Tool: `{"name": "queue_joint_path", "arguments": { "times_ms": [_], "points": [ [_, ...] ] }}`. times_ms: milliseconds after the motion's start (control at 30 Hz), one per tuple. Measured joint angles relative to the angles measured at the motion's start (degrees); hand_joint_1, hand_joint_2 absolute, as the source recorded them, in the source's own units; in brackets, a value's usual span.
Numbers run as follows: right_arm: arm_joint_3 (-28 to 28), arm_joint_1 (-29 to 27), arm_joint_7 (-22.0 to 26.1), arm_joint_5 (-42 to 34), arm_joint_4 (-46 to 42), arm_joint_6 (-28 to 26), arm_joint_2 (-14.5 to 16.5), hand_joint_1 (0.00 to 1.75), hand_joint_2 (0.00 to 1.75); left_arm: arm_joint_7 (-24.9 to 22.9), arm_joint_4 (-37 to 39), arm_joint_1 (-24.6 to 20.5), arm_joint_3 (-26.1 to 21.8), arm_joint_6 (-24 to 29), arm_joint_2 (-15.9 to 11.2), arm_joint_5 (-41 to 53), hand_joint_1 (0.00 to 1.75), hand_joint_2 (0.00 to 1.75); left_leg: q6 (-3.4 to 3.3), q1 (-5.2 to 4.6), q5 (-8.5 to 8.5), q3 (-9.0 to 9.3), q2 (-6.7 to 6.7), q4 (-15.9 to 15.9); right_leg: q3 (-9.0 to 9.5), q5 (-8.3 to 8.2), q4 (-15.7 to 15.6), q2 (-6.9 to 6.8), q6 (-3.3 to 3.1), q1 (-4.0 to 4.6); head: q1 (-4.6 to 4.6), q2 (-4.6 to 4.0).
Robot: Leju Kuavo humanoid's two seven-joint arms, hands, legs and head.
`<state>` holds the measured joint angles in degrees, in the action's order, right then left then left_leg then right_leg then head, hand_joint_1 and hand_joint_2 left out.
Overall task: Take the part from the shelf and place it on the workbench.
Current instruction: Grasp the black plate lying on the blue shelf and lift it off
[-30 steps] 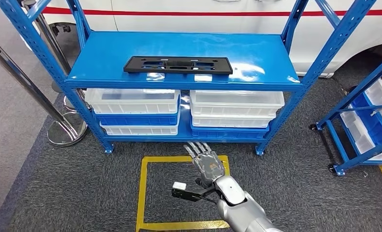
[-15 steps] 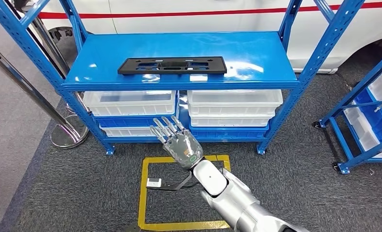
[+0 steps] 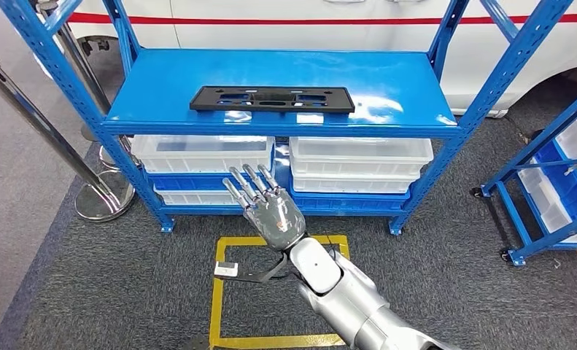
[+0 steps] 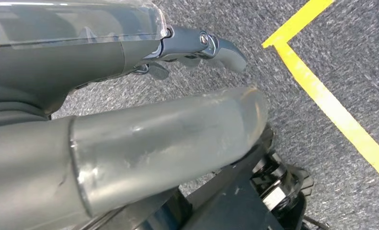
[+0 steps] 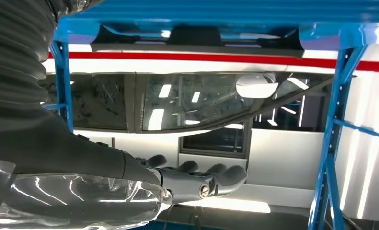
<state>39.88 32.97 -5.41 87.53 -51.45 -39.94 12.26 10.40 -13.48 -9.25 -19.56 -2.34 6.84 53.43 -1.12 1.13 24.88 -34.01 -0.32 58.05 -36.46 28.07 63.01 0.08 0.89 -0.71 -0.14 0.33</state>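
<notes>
Right hand (image 3: 274, 216) moved much higher toward part (image 3: 272, 98), fingers (image 3: 247, 185) apart, seemingly empty.

The right robot hand (image 3: 270, 211) stands in front of the lower white bins (image 3: 206, 164) and hides part of the blue bin front behind its fingers. The blue shelf (image 3: 387, 80) is cut off at the top edge in the head view, so its uprights run out of the picture. The white vehicle (image 3: 307, 18) behind it shows just a strip of body with a red stripe. The second rack (image 3: 555, 168) at the right is cut by the edge. In the left wrist view the left robot hand (image 4: 144, 129) is close, and its fingers lie open. From the right wrist view the part's underside (image 5: 197, 36) is a dark shape through the shelf edge, detail unreadable.
</notes>
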Motion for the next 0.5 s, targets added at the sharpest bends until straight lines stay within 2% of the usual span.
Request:
{"name": "queue_joint_path", "arguments": {
  "times_ms": [67, 100, 133, 167, 200, 267, 300, 333, 433, 500],
  "points": [
    [-0.3, -0.1, 0.0, 0.0, -0.1, 0.0, -0.1, 0.00, 1.75, 0.0, 0.0, 0.0, 0.0, 0.0, 0.0, 0.0, 0.00, 0.00, -0.36, -0.10, -0.02, -0.06, 0.07, 0.0, -3.46, 3.65, 7.4, -0.02, 0.18, -0.03, 0.00, 0.00],
    [-0.4, -0.3, 0.0, 0.0, -0.1, 0.0, -0.1, 0.00, 1.75, 0.0, 0.0, 0.0, 0.0, 0.0, 0.0, 0.0, 0.00, 0.00, -0.41, -0.17, 0.00, -0.09, 0.09, 0.0, -5.14, 4.83, 10.8, -0.02, 0.22, -0.04, 0.00, 0.00],
    [-0.4, -0.4, 0.0, 0.0, -0.1, 0.0, -0.1, 0.00, 1.75, 0.0, 0.0, 0.0, 0.0, 0.0, 0.0, 0.0, 0.00, 0.00, -0.45, -0.22, 0.02, -0.10, 0.09, 0.1, -6.04, 4.97, 12.5, -0.02, 0.20, -0.03, 0.00, 0.00],
    [-0.5, -0.5, 0.0, 0.0, -0.1, 0.0, -0.1, 0.00, 1.75, 0.0, 0.0, 0.0, 0.0, 0.0, 0.0, 0.0, 0.00, 0.00, -0.45, -0.25, 0.05, -0.10, 0.05, 0.2, -5.84, 3.99, 12.0, -0.02, 0.09, -0.03, 0.01, 0.00],
    [-0.5, -0.5, 0.0, 0.0, -0.1, 0.0, -0.1, 0.00, 1.75, 0.0, 0.0, 0.0, 0.0, 0.0, 0.0, 0.0, 0.00, 0.00, -0.42, -0.27, 0.11, -0.07, 0.00, 0.2, -4.47, 2.11, 9.2, -0.02, -0.11, -0.02, 0.01, 0.00],
    [-0.6, -0.4, 0.0, 0.0, -0.1, 0.0, -0.1, 0.00, 1.75, 0.0, 0.0, 0.0, 0.0, 0.0, 0.0, 0.0, 0.00, 0.00, -0.17, -0.43, 0.28, -0.06, -0.09, 0.4, -0.55, -1.38, 1.1, -0.04, -0.67, 0.16, 0.00, 0.00],
    [-0.6, -0.4, 0.0, 0.0, -0.2, 0.0, -0.1, 0.00, 1.75, 0.0, 0.0, -0.1, 0.0, 0.0, 0.1, 0.0, 0.00, 0.00, 0.05, -0.52, 0.34, -0.11, -0.11, 0.5, 0.79, -2.24, -1.8, -0.03, -0.88, 0.28, -0.01, 0.00],
    [-0.6, -0.4, 0.0, 0.0, -0.2, 0.0, -0.1, 0.00, 1.75, 0.0, 0.0, -0.1, 0.0, 0.0, 0.1, 0.0, 0.00, 0.00, 0.30, -0.60, 0.40, -0.18, -0.10, 0.5, 1.36, -2.41, -3.2, 0.00, -1.01, 0.42, -0.01, 0.00],
    [-1.1, -0.4, 0.3, -0.1, -0.2, 0.0, 0.0, 0.00, 1.75, 0.0, 0.0, -0.1, 0.0, 0.0, 0.1, 0.1, 0.00, 0.00, 1.25, -0.48, 0.54, -0.17, -0.04, 0.5, 1.50, -2.47, -3.7, 0.12, -1.57, 0.45, -0.02, 0.00],
    [-1.6, -0.5, 0.7, -0.2, -0.1, 0.0, 0.0, 0.00, 1.75, 0.0, 0.0, -0.2, 0.0, 0.0, 0.1, 0.2, 0.00, 0.00, 1.84, -0.36, 2.12, -1.12, 0.01, 2.8, 1.86, -2.66, -4.2, 0.05, -2.19, 0.16, -0.03, 0.00]
  ]
}}
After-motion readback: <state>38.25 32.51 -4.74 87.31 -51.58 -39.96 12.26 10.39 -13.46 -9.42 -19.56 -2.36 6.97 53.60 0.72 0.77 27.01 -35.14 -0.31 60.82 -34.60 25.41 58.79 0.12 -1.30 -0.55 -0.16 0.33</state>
